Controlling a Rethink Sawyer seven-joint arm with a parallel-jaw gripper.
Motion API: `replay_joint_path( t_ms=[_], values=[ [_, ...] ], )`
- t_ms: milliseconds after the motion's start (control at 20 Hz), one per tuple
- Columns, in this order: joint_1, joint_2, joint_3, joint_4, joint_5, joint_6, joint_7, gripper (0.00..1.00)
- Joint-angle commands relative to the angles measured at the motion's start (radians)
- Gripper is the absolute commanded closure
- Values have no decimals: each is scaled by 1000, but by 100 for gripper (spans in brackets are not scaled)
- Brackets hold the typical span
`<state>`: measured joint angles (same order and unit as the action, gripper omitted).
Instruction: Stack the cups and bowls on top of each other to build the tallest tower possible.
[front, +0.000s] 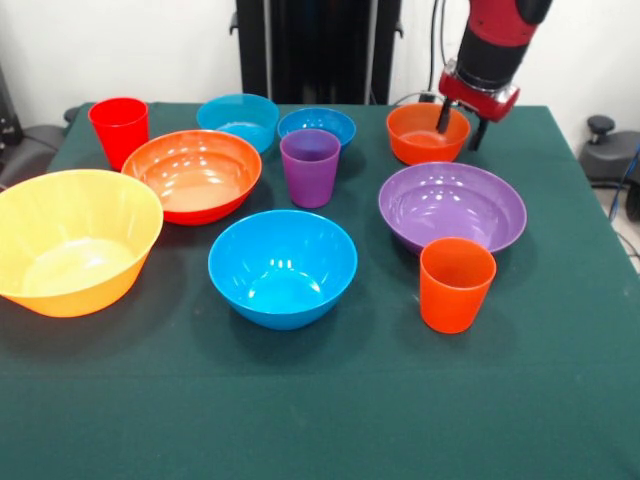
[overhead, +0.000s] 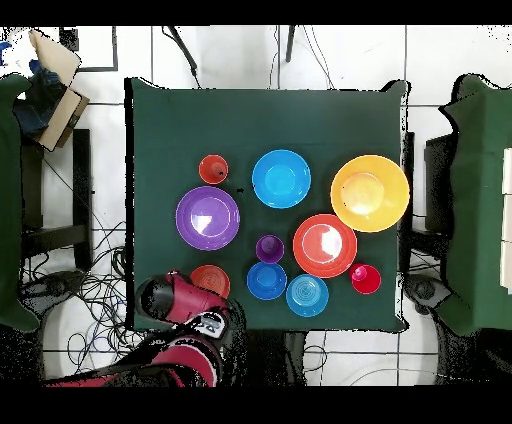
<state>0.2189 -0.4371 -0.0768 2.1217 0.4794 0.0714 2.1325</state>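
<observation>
Green table (front: 330, 420): ten plastic pieces, all standing upright with mouths up, none stacked on another. No tower is built.

Cups:
- Red cup (front: 119, 130), at the far corner on the picture's left in the front view, just beside the orange-red bowl.
- Purple cup (front: 310, 166), mid-table, standing between the orange-red bowl and the purple bowl, just in front of the small blue bowl.
- Orange cup (front: 456, 283), nearest the camera of the three, just in front of the purple bowl's rim.

Bowls:
- Yellow bowl (front: 72, 241), large, at the left edge in the front view.
- Orange-red bowl (front: 193, 175), large, close beside the yellow bowl.
- Blue bowl (front: 282, 267), medium, centre front.
- Purple bowl (front: 452, 207), wide and shallow, right of centre.
- Teal bowl (front: 238, 121), small, back row.
- Small blue bowl (front: 316, 126), back row, just beside the teal bowl.
- Small orange bowl (front: 427, 133), back row, on the right in the front view.

Arm (front: 495, 40): red and black, coming down at the far side of the table. Gripper (front: 458, 128) pointing downward at the small orange bowl, fingers spread, one dark finger (front: 443, 117) inside the bowl and the other outside the rim, so the wall lies between them; whether they press on it cannot be told.
</observation>
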Motion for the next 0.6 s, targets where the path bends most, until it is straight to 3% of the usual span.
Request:
replay_joint_path(
  t_ms=[50, 550, 600],
  values=[
    [-43, 52, 181, 28, -2, -106, 237, 0],
    [-42, 59, 176, 26, -4, -184, 257, 0],
    [-48, 56, 181, 31, -5, -203, 269, 100]
  ],
)
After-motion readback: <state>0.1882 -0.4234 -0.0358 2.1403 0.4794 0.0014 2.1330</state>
